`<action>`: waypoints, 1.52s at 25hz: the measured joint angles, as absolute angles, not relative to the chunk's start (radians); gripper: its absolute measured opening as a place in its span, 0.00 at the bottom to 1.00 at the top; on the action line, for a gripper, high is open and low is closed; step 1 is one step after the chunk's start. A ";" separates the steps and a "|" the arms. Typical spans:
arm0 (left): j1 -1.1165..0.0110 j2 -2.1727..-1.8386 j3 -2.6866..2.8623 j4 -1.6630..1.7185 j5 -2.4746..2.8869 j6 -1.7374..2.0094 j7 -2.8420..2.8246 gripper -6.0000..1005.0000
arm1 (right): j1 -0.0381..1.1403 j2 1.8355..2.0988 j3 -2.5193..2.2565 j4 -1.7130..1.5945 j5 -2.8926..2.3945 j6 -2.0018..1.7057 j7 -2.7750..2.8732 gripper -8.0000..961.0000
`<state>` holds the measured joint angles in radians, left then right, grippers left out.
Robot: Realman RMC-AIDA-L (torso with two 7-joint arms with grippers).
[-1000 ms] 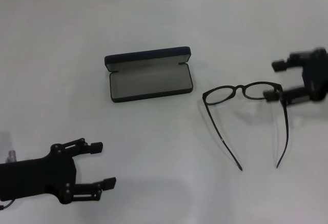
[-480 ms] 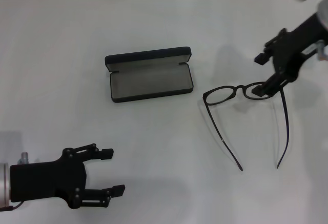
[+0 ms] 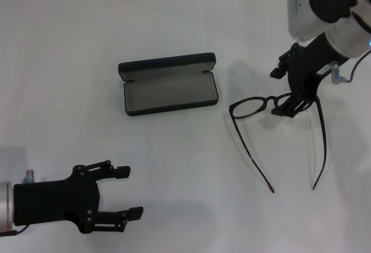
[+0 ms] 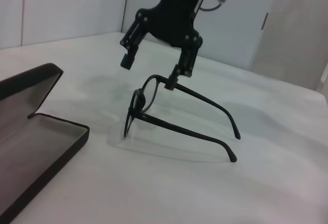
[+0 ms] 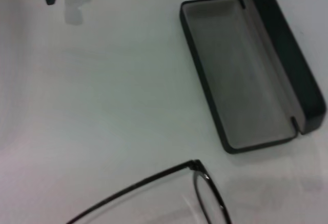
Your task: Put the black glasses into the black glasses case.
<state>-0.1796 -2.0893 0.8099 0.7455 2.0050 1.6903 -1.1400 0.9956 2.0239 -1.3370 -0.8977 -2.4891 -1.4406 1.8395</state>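
The black glasses (image 3: 249, 108) lie on the white table right of centre, temples unfolded toward me. My right gripper (image 3: 277, 92) is open and comes down over their right lens. One fingertip (image 3: 284, 111) is at the lens rim, the other is farther back. The left wrist view shows the glasses (image 4: 134, 112) with the right gripper (image 4: 148, 73) open over them. The black glasses case (image 3: 168, 83) lies open at centre with its grey lining showing and its lid standing at the back. It also shows in the left wrist view (image 4: 31, 147) and the right wrist view (image 5: 246, 75). My left gripper (image 3: 130, 191) is open and empty at the near left.
The white table (image 3: 185, 27) runs back to a wall at the far edge. In the right wrist view the glasses' corner (image 5: 197, 166) lies near the case's end. A grey cable loops at the right wrist (image 3: 342, 79).
My right arm has swung in from the right edge and now stands over the glasses' right lens. The left gripper has shifted slightly right. Glasses and case have not moved.
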 joint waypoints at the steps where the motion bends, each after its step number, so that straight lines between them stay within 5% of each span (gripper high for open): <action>1: -0.180 -2.089 0.810 0.745 2.005 1.690 -1.140 0.84 | 0.996 2.025 -1.342 -0.892 -2.482 -1.436 1.836 0.79; 22: -0.190 -2.089 0.810 0.745 2.005 1.690 -1.141 0.82 | 0.996 2.028 -1.429 -0.803 -2.455 -1.298 1.842 0.74; 38: -0.196 -2.086 0.810 0.747 2.005 1.691 -1.141 0.81 | 1.014 2.026 -1.424 -0.776 -2.452 -1.318 1.843 0.28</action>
<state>-0.1960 -2.0862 0.8099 0.7468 2.0048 1.6905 -1.1413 1.0144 2.0259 -1.4240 -0.7762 -2.4524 -1.3184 1.8432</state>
